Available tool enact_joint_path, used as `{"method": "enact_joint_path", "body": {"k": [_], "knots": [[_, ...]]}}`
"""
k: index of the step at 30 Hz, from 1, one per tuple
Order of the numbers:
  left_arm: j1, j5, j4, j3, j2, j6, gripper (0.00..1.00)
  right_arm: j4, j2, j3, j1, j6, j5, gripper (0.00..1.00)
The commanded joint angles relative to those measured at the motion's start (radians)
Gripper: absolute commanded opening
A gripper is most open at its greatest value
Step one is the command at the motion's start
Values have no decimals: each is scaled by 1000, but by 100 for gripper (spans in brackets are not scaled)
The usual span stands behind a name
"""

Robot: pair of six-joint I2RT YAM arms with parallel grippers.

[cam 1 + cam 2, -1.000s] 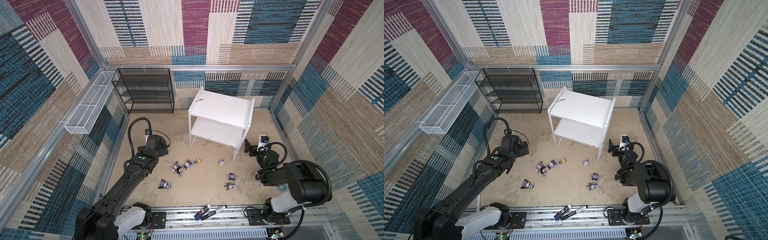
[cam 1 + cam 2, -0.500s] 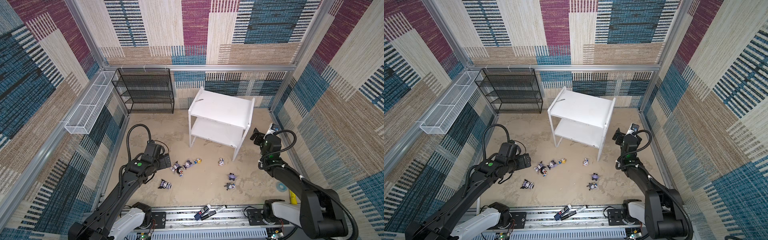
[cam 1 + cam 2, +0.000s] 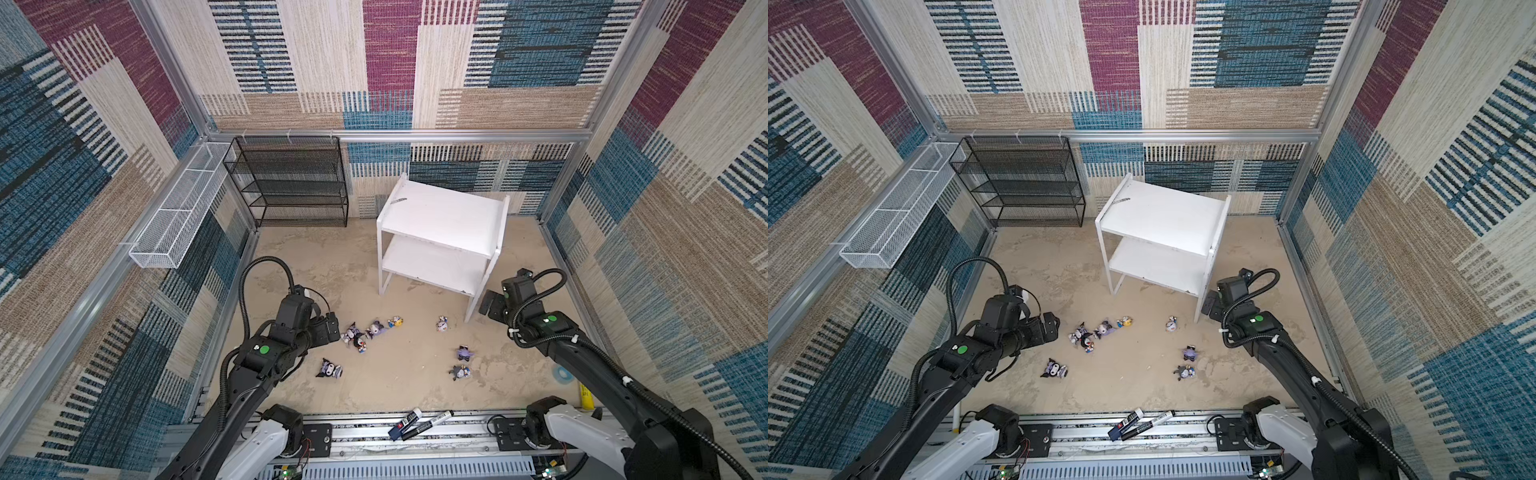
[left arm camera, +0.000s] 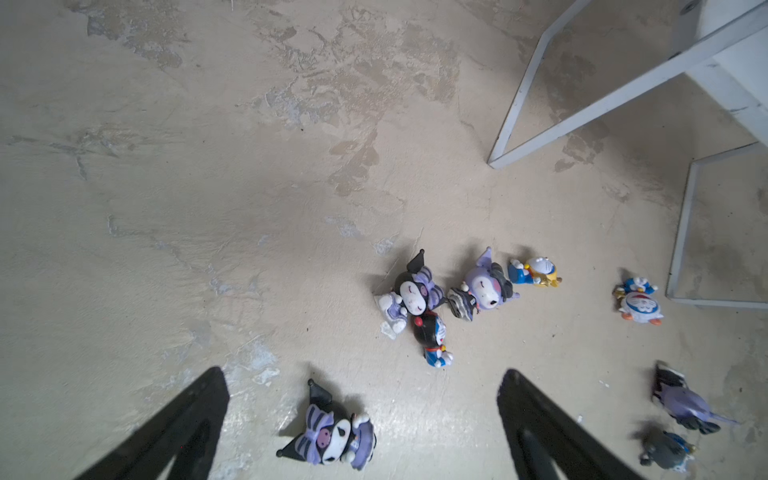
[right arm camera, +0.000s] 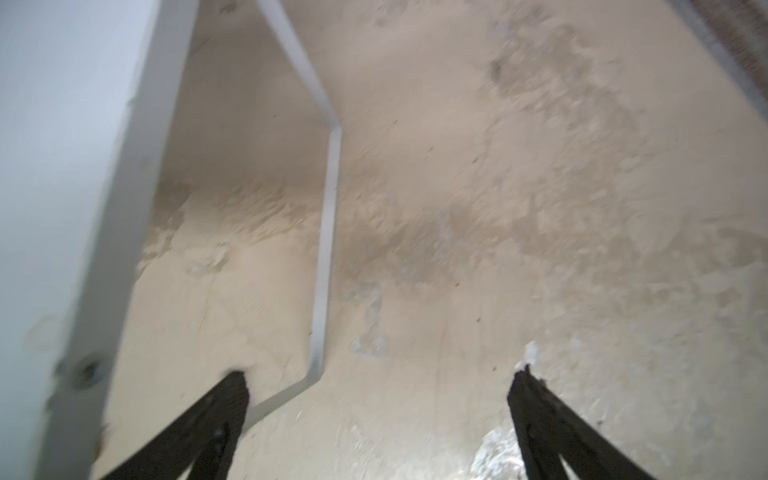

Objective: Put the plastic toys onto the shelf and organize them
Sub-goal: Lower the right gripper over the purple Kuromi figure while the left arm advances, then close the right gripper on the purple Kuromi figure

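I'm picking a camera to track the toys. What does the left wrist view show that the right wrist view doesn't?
Only the left wrist view shows the toys, all eight lying on the floor, one framed between the open left hand's fingers. Only the right wrist view shows the shelf's side panel, blurred, plus the open right hand and no toys. Both show the sandy floor and the shelf's white legs.

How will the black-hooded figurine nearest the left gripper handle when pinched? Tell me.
The black-hooded figurine looks like rigid moulded plastic, so it should keep its shape in the left gripper. It is tiny, so probably light. Its rounded head and pointed ears may let it twist or slip; it lies toppled.
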Motion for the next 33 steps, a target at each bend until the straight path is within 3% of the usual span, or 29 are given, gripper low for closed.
{"method": "enact_joint_path", "body": {"k": [1,5,12,19,24,33], "knots": [[0,10,-17,-2,-16,-10,100,-181,-5,-8,70,153,-78,99],[-2,24,-17,0,-19,-11,100,-268,-52,-51,147,214,-116,100],[-2,72,12,-16,-20,-13,100,-232,-74,-103,251,178,-196,95],[-4,93,34,-18,-20,-14,100,-199,27,-80,478,209,-38,94],[-4,115,36,3,7,-3,100,-165,130,-83,616,300,42,90],[-4,121,36,14,26,2,100,-147,231,-58,683,333,202,75]]}}
